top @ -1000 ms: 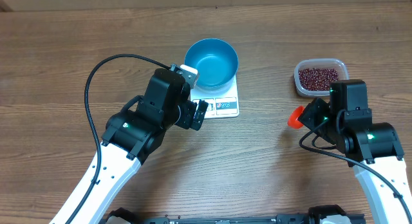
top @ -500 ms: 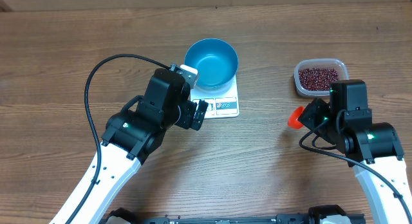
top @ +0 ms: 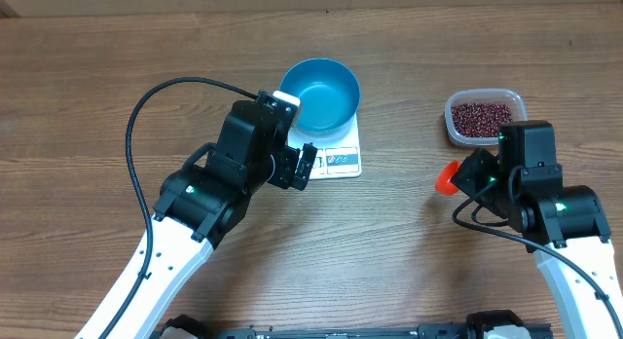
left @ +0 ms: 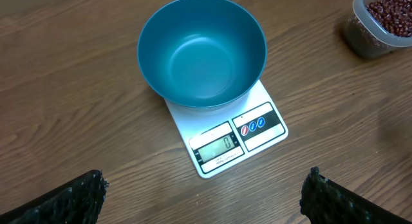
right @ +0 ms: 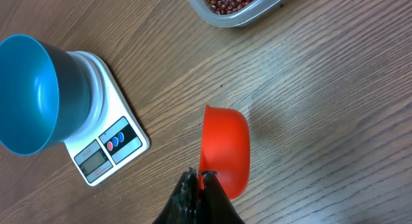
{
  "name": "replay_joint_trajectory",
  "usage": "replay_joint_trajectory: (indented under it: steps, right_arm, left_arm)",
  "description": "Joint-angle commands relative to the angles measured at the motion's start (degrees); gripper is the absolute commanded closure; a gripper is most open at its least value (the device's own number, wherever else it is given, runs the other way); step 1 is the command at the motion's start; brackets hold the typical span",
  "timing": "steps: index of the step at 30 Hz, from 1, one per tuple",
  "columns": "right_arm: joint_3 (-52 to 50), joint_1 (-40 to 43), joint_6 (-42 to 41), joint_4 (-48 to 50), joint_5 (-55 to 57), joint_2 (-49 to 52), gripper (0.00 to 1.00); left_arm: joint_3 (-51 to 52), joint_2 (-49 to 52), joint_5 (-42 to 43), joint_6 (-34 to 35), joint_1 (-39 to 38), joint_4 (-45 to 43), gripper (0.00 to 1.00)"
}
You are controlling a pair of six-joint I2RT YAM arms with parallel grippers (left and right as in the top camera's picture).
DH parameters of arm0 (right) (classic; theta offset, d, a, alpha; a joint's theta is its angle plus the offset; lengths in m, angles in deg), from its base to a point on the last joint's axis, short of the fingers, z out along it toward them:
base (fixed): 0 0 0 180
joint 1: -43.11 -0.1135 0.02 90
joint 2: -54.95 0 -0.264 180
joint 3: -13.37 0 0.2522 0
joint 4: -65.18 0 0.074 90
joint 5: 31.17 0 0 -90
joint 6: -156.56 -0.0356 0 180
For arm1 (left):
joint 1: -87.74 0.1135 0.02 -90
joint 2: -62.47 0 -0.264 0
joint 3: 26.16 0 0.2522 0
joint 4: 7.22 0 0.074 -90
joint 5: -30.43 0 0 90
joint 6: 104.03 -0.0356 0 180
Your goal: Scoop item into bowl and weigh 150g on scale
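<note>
Blue bowl (left: 201, 50) is sitting on the scale (left: 232, 137).
Left hand (left: 203, 201) is hovering wide open; right hand (right: 201, 185) is gripping a red scoop (top: 447, 176) at the beans' (top: 480, 117) 7 o'clock.

With twelve o'clock at the table's (top: 117, 47) far edge, the bowl (top: 320, 95) covers the scale (top: 336, 159) except its front strip at six o'clock; its mouth is reachable from above. The left claw (left: 206, 208), jaws wide apart, blocks the scale's seven o'clock side, and its cable (top: 161, 94) arcs across at nine. Bare wood lies between the scale and the tub (top: 451, 120) of beans (top: 482, 115) at three o'clock. The right claw (right: 199, 195), clamped on an orange scoop (right: 224, 150), crowds the tub's seven o'clock.
</note>
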State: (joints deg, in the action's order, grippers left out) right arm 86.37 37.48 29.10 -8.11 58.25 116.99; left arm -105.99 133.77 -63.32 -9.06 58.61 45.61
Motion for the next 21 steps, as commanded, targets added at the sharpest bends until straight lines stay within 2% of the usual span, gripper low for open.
replay_joint_trajectory:
  steps: [1, 14, 21]
  right_arm:
    - [1.9, 0.2, 0.5, 0.5, 1.0, -0.4, 0.96]
    - [1.9, 0.2, 0.5, 0.4, 1.1, -0.4, 0.96]
    - [1.9, 0.2, 4.4, 0.5, 3.6, -0.3, 0.96]
  left_arm:
    - [-1.6, 0.0, -0.9, -0.3, 0.2, -0.1, 0.01]
    - [-1.6, 0.0, -0.9, -0.3, 0.2, -0.1, 0.01]
    - [-1.6, 0.0, -0.9, -0.3, 0.2, -0.1, 0.01]
